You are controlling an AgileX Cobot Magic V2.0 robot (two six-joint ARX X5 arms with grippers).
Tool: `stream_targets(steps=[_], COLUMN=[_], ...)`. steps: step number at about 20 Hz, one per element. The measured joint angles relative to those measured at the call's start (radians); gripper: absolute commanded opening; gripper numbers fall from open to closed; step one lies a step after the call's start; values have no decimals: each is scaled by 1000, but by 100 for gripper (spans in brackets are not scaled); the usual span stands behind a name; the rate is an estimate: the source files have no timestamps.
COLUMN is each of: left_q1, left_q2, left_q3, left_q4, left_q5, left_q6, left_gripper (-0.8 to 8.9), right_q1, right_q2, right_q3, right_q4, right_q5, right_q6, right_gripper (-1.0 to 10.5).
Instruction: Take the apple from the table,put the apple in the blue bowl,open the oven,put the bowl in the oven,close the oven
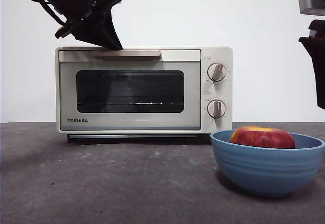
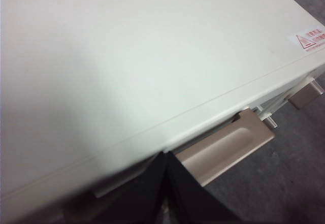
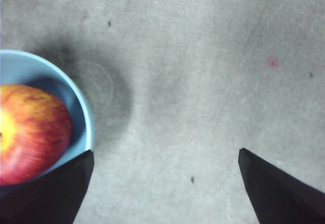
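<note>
The cream-white TOSHIBA oven (image 1: pixel 143 89) stands on the table with its door closed. My left gripper (image 1: pixel 115 43) hangs over the oven's top front edge, its jaws shut together with nothing between them. In the left wrist view its tips (image 2: pixel 165 158) sit right by the beige bar handle (image 2: pixel 228 141). To the right of the oven, the dark red apple (image 1: pixel 262 137) lies in the blue bowl (image 1: pixel 267 168). My right gripper (image 3: pixel 165 155) is open, high above the table beside the bowl (image 3: pixel 84 107) and the apple (image 3: pixel 30 132); it shows as a dark shape (image 1: pixel 316 56) at the picture's right edge.
The dark grey table (image 1: pixel 111 183) stretches in front of the oven and left of the bowl. Two round knobs (image 1: pixel 217 72) sit on the oven's right side. A white wall stands behind.
</note>
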Motion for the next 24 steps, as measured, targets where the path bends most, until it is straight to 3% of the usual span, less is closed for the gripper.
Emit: stream_targets(steps=[5, 10, 15, 20, 24], left_q1=[-59, -139, -163, -183, -185], left_q2=[-6, -12, 10, 10, -77], left_q3=[22, 14, 0, 0, -1], left_q4=[-116, -336, -518, -614, -573], left_q5=[-2, 34, 7, -8, -8], left_q6=[5, 5, 8, 32, 35], left_gripper=[7, 7, 7, 7, 7], right_q1=[0, -4, -5, -5, -5], right_q2=[0, 0, 0, 0, 0], right_q3=[0, 0, 0, 0, 0], right_q4=[12, 12, 10, -2, -10], right_q5=[-41, -44, -54, -120, -122], right_q6=[0, 0, 0, 0, 0], right_gripper=[453, 453, 453, 453, 436])
